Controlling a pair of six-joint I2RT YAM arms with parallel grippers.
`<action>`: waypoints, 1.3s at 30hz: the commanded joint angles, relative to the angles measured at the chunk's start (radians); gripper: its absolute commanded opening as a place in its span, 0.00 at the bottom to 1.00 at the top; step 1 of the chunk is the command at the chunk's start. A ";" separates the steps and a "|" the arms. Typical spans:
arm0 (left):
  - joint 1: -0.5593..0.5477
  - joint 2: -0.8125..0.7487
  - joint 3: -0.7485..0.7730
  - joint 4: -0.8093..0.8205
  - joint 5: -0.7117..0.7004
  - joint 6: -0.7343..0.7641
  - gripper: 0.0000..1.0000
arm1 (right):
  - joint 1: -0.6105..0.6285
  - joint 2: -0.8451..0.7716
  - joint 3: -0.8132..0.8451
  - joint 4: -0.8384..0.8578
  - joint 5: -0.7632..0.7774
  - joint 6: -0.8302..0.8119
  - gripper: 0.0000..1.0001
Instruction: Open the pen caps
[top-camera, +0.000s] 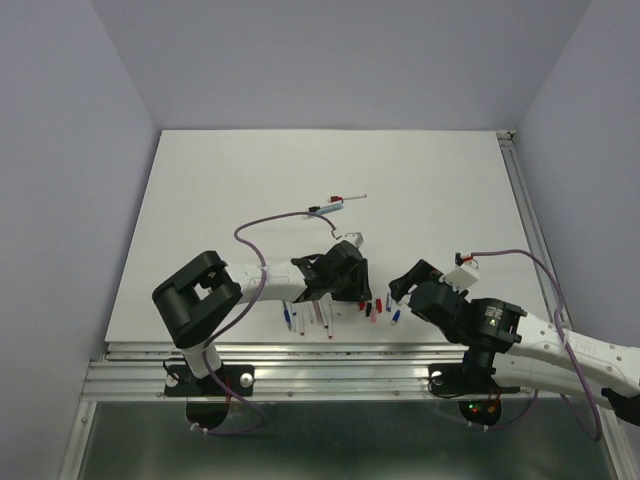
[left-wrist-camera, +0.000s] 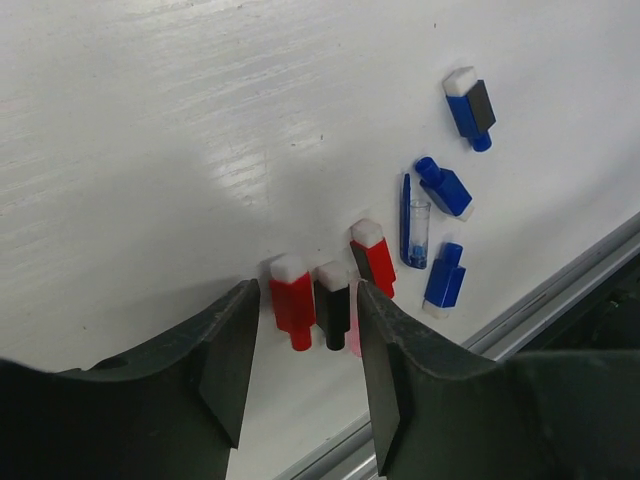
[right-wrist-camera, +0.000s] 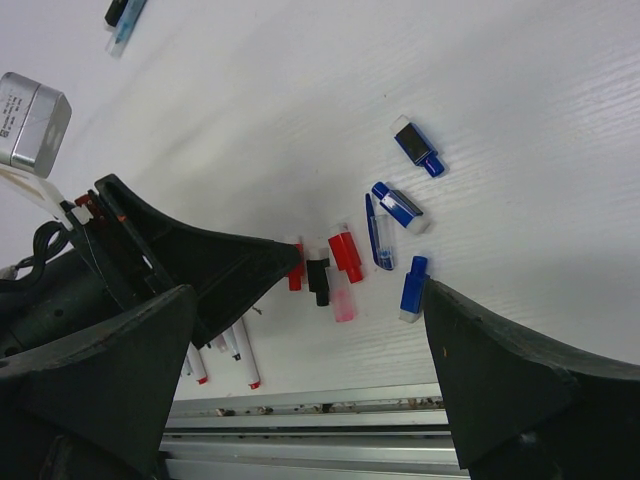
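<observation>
- The left end effector (left-wrist-camera: 305, 292) is spread. Its two dark fingers (left-wrist-camera: 228, 360) stand apart at the bottom of the left wrist view and pinch nothing.
- In the gap at its tips a red cap (left-wrist-camera: 292, 300) and a black cap (left-wrist-camera: 332, 303) lie side by side on the white worktop (left-wrist-camera: 150, 150). Whether either finger touches them cannot be told.
- A pale pink cap (left-wrist-camera: 353, 338) shows just lower right of the black one, and a second red cap (left-wrist-camera: 373, 257) lies tilted just to the right.
- Toward the upper right of that view lie three blue caps (left-wrist-camera: 444, 275). A thin blue clip with a clear piece (left-wrist-camera: 413, 225) lies among them.
- The right end effector (right-wrist-camera: 308, 292) is spread wide and holds nothing, with one finger at the lower left and one at the lower right of the right wrist view. The pen caps (right-wrist-camera: 345, 255) lie on the worktop between the fingers.
- In the top view the cluster sits in the lower middle of the frame, near the worktop's near edge and between the two end effectors.
- A row of pen barrels (top-camera: 305, 315) lies just left of the caps, beneath the left arm.
- Two more pens lie side by side above the centre of the frame.
</observation>
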 joint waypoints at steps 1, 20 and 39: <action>-0.010 -0.074 0.037 -0.010 -0.019 0.014 0.56 | 0.000 -0.012 -0.006 -0.013 0.048 0.009 1.00; -0.010 -0.123 0.041 -0.016 -0.008 0.049 0.66 | 0.000 -0.021 -0.006 -0.020 0.048 0.015 1.00; 0.002 -0.209 0.034 -0.031 -0.042 0.088 0.80 | 0.000 -0.047 -0.006 -0.021 0.042 -0.028 1.00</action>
